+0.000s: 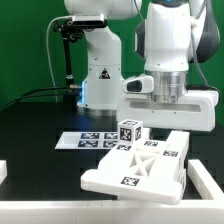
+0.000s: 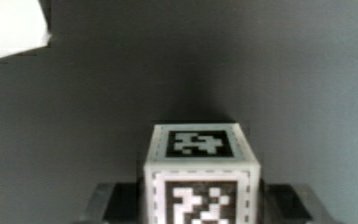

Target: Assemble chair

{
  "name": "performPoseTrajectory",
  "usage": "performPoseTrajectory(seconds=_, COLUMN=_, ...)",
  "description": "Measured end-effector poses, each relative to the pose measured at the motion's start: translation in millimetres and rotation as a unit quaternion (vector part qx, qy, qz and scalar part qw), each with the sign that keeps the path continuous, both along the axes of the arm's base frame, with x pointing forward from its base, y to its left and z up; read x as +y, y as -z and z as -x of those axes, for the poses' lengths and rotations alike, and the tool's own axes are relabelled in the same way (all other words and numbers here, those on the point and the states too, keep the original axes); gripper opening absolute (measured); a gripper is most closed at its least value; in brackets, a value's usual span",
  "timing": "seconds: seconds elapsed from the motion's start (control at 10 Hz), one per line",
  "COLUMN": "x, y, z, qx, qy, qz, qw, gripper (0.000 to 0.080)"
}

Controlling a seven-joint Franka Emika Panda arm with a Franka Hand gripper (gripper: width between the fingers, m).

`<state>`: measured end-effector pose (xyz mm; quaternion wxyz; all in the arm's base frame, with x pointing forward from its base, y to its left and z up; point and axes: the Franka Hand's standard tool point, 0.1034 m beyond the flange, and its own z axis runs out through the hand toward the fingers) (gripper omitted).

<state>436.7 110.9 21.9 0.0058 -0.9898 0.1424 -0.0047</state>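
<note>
Gripper (image 2: pixel 197 198) straddles upright tagged square post (image 2: pixel 202 170), dark fingers (image 2: pixel 115 200) flanking both sides; firm clamp cannot be confirmed. Post stands at slotted seat panel (image 1: pixel 135 168) on black table (image 1: pixel 40 140). Assembly looks early; most joining remains.

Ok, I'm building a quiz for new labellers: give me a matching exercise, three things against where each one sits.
Things:
1 square post
2 slotted panel
3 marker board

Places:
A flat on the table, behind the parts
B upright between the fingers of the hand
C lying in the foreground of the exterior view

Pairs: 1-B, 2-C, 3-A
</note>
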Motion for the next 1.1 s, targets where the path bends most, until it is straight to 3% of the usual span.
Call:
performPoseTrajectory(seconds=0.7, x=0.3, y=-1.5, z=0.6, qx=0.008, qy=0.0, qz=-0.001, qw=1.0, gripper=0.0279)
performPoseTrajectory(seconds=0.8, x=3.1, y=-21.1, z=-4.6, qx=0.033, qy=-0.005, qz=-0.009, qw=0.999, gripper=0.0281)
performPoseTrajectory(seconds=0.9, x=1.6, y=-53.2, z=-20.2, qx=0.032, qy=-0.006, qz=-0.023, qw=0.999, gripper=0.0281)
performPoseTrajectory(seconds=1.1, x=-5.7, y=-99.2, z=-43.7, qx=0.036, qy=0.008, qz=-0.047, qw=0.998, gripper=0.0281)
